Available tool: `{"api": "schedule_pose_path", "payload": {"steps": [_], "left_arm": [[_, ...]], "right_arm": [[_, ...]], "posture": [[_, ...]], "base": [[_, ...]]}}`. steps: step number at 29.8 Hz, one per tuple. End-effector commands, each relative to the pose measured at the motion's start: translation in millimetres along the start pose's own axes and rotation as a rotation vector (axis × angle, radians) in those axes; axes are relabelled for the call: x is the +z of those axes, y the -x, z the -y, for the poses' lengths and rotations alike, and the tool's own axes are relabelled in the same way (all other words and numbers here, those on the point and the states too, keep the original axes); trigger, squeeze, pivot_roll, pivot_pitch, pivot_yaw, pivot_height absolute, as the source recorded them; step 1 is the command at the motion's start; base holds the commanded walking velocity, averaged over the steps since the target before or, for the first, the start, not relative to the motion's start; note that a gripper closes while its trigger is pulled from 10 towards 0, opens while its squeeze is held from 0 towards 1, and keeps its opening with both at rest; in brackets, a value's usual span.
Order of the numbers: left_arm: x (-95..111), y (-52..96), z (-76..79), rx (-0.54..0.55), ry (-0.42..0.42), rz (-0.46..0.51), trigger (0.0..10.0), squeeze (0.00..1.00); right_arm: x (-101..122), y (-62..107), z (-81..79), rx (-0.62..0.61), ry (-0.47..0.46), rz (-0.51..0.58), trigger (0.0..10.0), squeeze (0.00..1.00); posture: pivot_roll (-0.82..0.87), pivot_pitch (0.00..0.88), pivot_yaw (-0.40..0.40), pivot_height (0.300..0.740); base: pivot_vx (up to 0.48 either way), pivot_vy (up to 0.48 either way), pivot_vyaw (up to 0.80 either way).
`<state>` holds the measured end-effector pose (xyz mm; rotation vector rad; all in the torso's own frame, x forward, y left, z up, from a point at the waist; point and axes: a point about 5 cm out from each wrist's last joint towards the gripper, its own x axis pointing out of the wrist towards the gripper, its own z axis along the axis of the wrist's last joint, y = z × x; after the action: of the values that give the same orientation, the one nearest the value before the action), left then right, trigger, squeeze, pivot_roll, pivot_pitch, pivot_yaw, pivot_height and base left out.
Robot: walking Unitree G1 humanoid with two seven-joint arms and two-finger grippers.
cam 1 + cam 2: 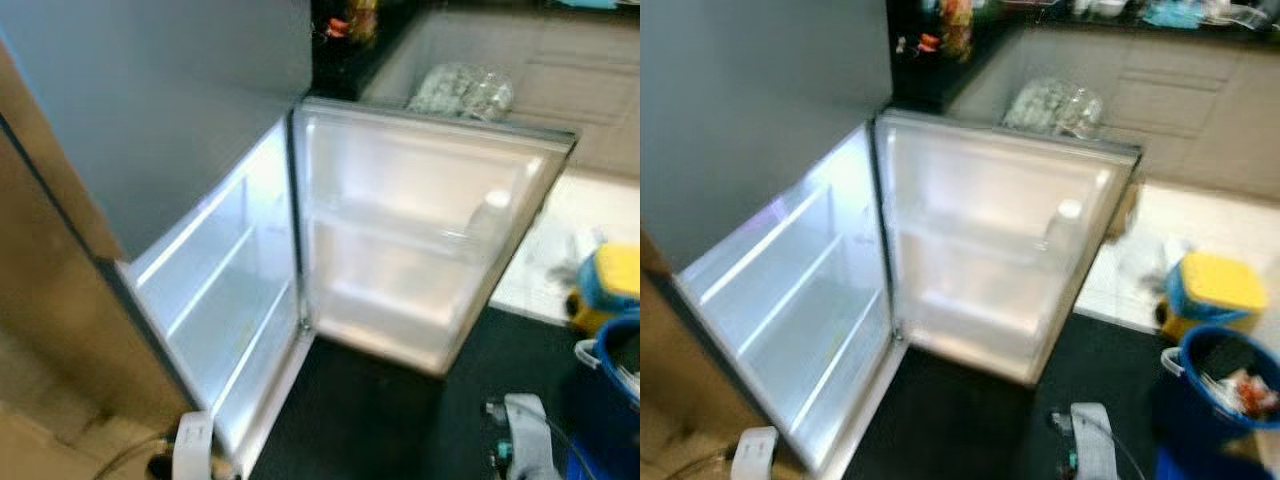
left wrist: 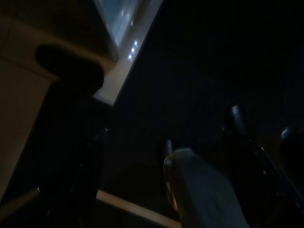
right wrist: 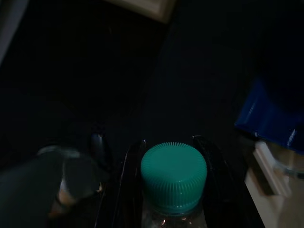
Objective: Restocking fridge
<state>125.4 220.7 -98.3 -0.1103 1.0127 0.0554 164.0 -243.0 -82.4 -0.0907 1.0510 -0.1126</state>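
fridge is open with 1 bottle in its door, right gripper clamped around a green-capped bottle down in front, still to load; left gripper's grip, can't tell.

I can read no words, numbers or brand marks here; the bottle in my right pincer shows a plain green cap; the open fridge door bears no legible label.

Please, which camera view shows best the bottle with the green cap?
The right wrist view: the bottle with the green cap sits close up between the right gripper fingers, cap toward the camera. The eye views show the open fridge, and the left wrist view is very dark.
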Motion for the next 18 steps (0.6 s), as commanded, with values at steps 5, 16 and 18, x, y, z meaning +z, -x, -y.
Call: {"api": "schedule_pose_path", "payload": {"steps": [5,16,18], "left_arm": [[-11.7,4.2,-6.3,0.019,0.008,-0.034,10.0,0.0],[3.5,-4.4,16.1,-0.04,-0.016,0.002,10.0,0.0],[11.1,-6.2,17.2,-0.05,-0.032,0.014,10.0,0.0]], "right_arm": [[-6.5,0.6,-1.3,0.004,0.011,-0.019,10.0,0.0],[-14.9,1.2,-10.4,0.042,0.061,-0.028,10.0,0.0],[-14.0,0.9,-12.4,0.046,0.063,-0.027,10.0,0.0]], "posture": [[-0.04,0.0,0.018,0.74],[-0.06,0.0,0.041,0.74],[-0.05,0.0,0.041,0.74]], "base": [[0.0,0.0,-0.8],[0.0,0.0,-0.75],[0.0,0.0,-0.31]]}}
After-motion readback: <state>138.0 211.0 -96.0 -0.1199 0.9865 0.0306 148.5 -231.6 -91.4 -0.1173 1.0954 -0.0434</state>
